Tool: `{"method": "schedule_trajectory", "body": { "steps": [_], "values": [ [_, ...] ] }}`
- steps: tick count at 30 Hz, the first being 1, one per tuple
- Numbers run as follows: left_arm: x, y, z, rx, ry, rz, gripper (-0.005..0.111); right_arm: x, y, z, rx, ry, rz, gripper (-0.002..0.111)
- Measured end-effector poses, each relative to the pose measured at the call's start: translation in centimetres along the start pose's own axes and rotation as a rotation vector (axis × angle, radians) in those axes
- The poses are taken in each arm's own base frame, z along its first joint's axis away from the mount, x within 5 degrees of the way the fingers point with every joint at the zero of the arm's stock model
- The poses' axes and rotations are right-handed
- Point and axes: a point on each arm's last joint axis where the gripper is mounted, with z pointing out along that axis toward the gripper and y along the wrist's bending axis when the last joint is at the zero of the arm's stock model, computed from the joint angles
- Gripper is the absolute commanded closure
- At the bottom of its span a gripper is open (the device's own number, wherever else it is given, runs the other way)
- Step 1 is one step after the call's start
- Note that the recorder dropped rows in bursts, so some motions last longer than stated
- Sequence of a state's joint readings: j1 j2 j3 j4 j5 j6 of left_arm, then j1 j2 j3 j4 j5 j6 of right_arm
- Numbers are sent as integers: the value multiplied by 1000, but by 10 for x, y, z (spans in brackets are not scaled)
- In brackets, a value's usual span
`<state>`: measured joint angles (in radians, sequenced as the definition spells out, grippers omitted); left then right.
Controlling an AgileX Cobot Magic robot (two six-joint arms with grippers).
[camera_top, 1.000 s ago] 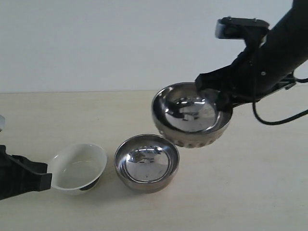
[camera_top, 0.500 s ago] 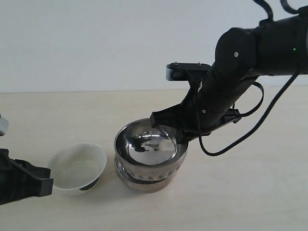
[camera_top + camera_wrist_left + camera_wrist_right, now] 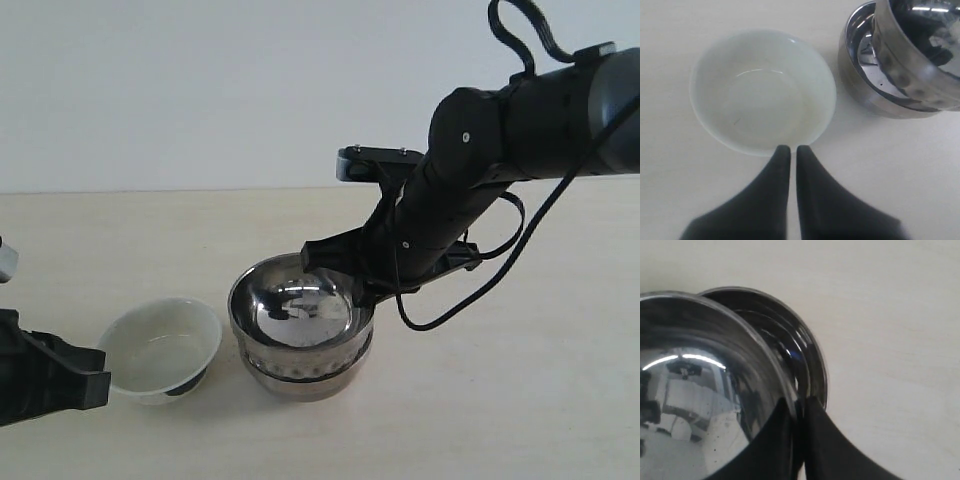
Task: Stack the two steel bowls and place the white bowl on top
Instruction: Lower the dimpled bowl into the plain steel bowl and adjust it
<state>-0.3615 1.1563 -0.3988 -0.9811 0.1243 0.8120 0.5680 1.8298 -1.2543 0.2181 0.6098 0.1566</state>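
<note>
The right gripper (image 3: 338, 272) is pinching the rim of the patterned steel bowl (image 3: 298, 308), one finger inside the rim and one outside. That bowl is resting in the plain steel bowl (image 3: 305, 385) on the table (image 3: 520, 400). It is leaning a little and looks not quite centred, so the nesting seems nearly done rather than finished.

The white bowl (image 3: 162, 345) is sitting upright on the table just beside the steel pair, on the left arm's side. The left gripper (image 3: 790, 151) is waiting at the bowl's near rim with its fingers drawn almost together, holding nothing. The bowl is lying straight ahead of those fingertips, with the stack beyond it to one side. The left arm is plainly the nearer one for the lift, but its fingers would need to spread before they could straddle the rim.
</note>
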Motion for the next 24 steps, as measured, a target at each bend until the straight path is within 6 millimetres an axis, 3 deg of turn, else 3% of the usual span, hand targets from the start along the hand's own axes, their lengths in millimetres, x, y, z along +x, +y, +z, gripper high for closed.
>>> {"method": "schedule_trajectory", "body": {
  "steps": [17,24],
  "values": [
    [0,0,0,0,0,0,103,1,-1,8,2,7,-7,108],
    [1,-1,0,16,15,0,103,-1,-1,8,-2,-11,-2,83]
  ]
}}
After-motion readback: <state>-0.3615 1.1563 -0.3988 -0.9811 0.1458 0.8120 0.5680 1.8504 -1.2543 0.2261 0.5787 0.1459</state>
